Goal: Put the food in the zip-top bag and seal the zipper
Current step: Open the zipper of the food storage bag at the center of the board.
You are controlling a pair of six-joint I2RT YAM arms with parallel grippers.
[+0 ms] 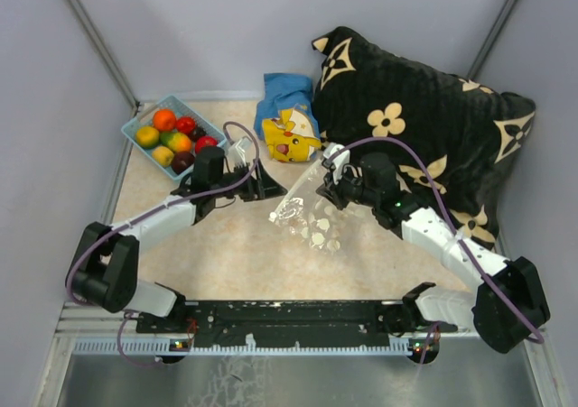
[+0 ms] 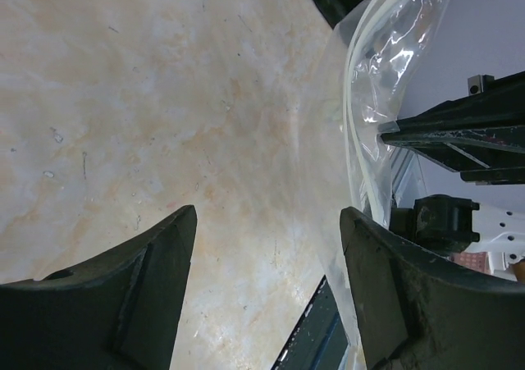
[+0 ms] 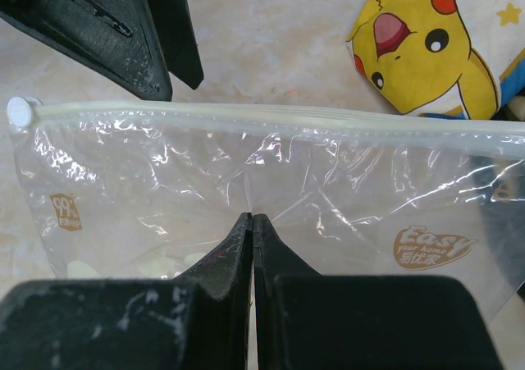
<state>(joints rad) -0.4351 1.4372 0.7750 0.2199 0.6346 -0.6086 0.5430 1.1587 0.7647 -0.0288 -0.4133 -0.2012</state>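
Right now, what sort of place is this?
Probably a robot test booth: plain grey walls box in a small tabletop, a left arm and right arm mount at its near edge, and toy fruits fill a basket.

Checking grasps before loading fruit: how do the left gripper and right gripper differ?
The left gripper has jaws wide apart, holding nothing; the right gripper has jaws shut on the zip-top bag, below its zipper. The left gripper faces the table beside the bag; the right gripper touches it. Both are black.
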